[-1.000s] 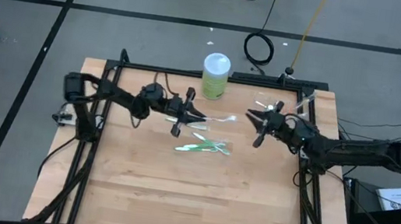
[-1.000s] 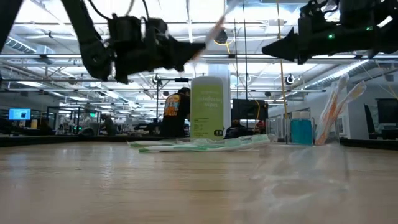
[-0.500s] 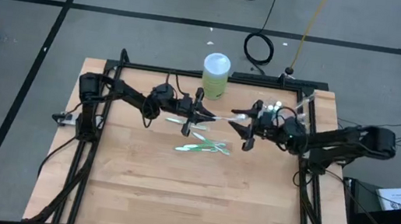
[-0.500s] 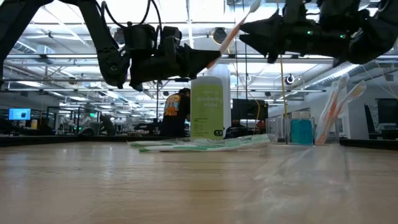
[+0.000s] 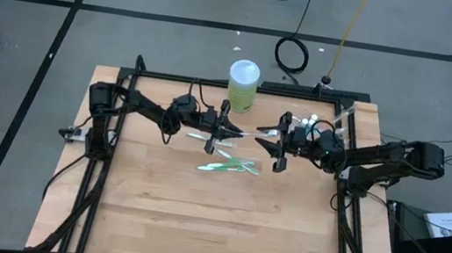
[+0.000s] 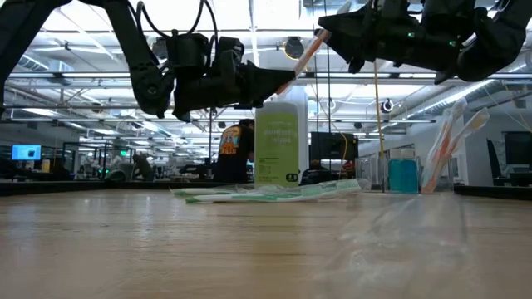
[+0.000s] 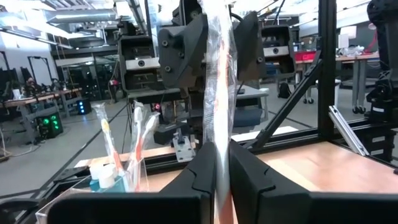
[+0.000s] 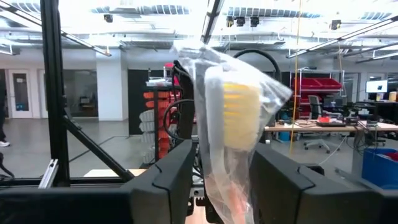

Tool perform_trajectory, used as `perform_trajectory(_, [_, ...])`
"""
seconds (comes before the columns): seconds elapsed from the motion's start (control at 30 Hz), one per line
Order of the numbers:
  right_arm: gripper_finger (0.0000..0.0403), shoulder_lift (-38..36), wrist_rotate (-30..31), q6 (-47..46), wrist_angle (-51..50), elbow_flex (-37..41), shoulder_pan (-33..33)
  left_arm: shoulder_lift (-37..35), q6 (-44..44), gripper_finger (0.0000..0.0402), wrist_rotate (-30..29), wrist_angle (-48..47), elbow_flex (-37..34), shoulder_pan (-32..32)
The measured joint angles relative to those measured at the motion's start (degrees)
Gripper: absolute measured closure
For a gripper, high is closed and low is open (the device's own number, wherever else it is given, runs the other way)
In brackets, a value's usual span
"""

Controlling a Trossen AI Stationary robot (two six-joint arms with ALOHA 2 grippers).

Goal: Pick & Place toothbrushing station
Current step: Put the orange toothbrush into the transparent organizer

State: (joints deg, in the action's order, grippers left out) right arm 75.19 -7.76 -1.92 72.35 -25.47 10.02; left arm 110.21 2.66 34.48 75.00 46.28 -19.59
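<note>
My left gripper (image 5: 227, 130) is above the table's far middle, shut on a pink-white toothbrush (image 5: 250, 133) in a clear wrapper. The toothbrush slants up toward the right in the low view (image 6: 306, 51). My right gripper (image 5: 270, 138) is open. Its fingers stand on either side of the brush's head end (image 8: 239, 106), and I cannot tell whether they touch the wrapper. At least three green-white toothbrushes (image 5: 229, 164) lie flat on the table. A clear cup (image 5: 332, 128) at the far right holds more brushes and teal tubes. My left gripper pinches the toothbrush's handle end (image 7: 221, 155) between its two fingers. The fingers come about level from the table's left, and the brush runs on out past their tips. The brush is lifted clear of the table, its head end tilted up toward my right gripper.
A lime-green cylinder with a white lid (image 5: 243, 86) stands at the far edge, just behind the two grippers. A black frame (image 5: 214, 82) runs around the table top. The near half of the wooden table (image 5: 212, 222) is bare.
My left gripper has carried the toothbrush toward the table's right edge and slightly farther back. My right gripper has come toward the left, up to the brush's head end, and its fingers now stand around it. Both have hardly moved in the last half second.
</note>
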Motion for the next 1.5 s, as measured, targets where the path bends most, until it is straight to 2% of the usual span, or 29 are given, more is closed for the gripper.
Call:
perform_trajectory(0.23, [0.0292,-0.3,0.0,0.0,-0.1,0.0,0.0,0.0,0.0,0.0372,0.0,0.0,0.0,-0.2])
perform_trajectory(0.5, [0.0386,-0.3,0.2,1.4,-0.1,0.0,0.0,0.0,0.0,0.0368,-0.1,-1.0,0.0,-0.1])
perform_trajectory(0.57, [0.0391,-0.3,0.8,1.5,-0.1,0.0,0.1,0.0,-1.1,0.0363,-2.3,-1.6,0.0,0.2])
perform_trajectory(0.63, [0.0388,-0.3,2.2,0.9,-0.3,0.0,0.1,0.0,-3.2,0.0350,-5.5,-2.7,0.0,0.8])
perform_trajectory(0.73, [0.0393,-1.3,4.6,0.1,-2.4,0.1,0.0,-0.7,-2.2,0.0313,-6.9,-5.6,0.0,1.9])
perform_trajectory(0.9, [0.0394,-8.7,8.2,0.6,-12.7,0.1,1.1,-4.7,-1.3,0.0239,-7.2,-10.0,0.0,3.6])
perform_trajectory(1.03, [0.0394,-17.6,14.4,2.5,-23.3,0.1,1.8,-10.1,-1.5,0.0196,-6.5,-15.6,0.0,4.0])
perform_trajectory(1.17, [0.0394,-27.1,23.1,5.0,-36.1,0.1,1.6,-15.8,-1.1,0.0170,-6.5,-24.0,0.0,3.8])
perform_trajectory(1.3, [0.0394,-35.7,34.8,3.1,-50.9,0.1,1.6,-19.3,2.5,0.0159,-6.9,-31.1,0.0,3.3])
perform_trajectory(1.43, [0.0393,-42.0,47.8,2.2,-63.1,0.1,1.6,-19.9,4.4,0.0158,-11.0,-35.4,0.0,3.1])
perform_trajectory(1.5, [0.0393,-44.3,51.1,2.0,-66.0,0.1,1.5,-19.9,5.1,0.0158,-13.5,-36.9,0.0,3.1])
